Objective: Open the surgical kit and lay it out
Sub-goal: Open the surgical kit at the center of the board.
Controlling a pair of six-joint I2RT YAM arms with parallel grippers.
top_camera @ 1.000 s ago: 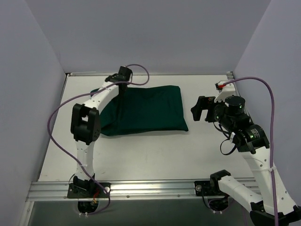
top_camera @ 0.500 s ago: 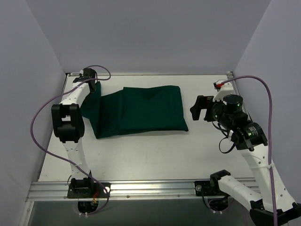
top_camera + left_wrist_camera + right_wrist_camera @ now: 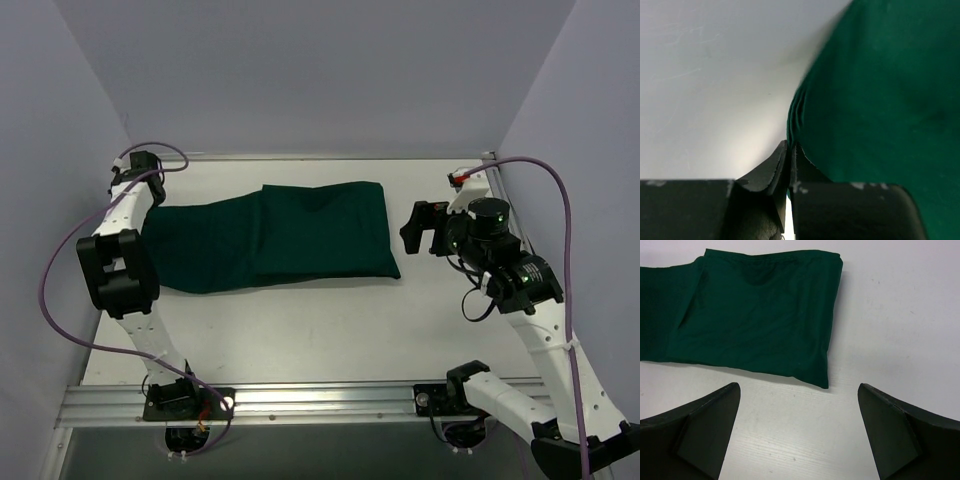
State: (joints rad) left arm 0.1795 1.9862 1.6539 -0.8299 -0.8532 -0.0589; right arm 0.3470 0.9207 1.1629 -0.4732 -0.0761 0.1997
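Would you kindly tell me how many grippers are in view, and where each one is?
2. The left gripper is shut on the left end of the green cloth wrap; the right gripper stands open just right of the wrap, not touching it.

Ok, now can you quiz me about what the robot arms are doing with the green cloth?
1. True or false: the left gripper is pinched shut on an edge of the green cloth.
2. Pick one. The right gripper is:
A) wide open, touching nothing
B) shut on the cloth
C) holding a pair of scissors
3. Fill in: seen from the top camera, the thin unfolded flap lies on the cloth's ____ side.

Key: 1 true. 2 A. 3 left.
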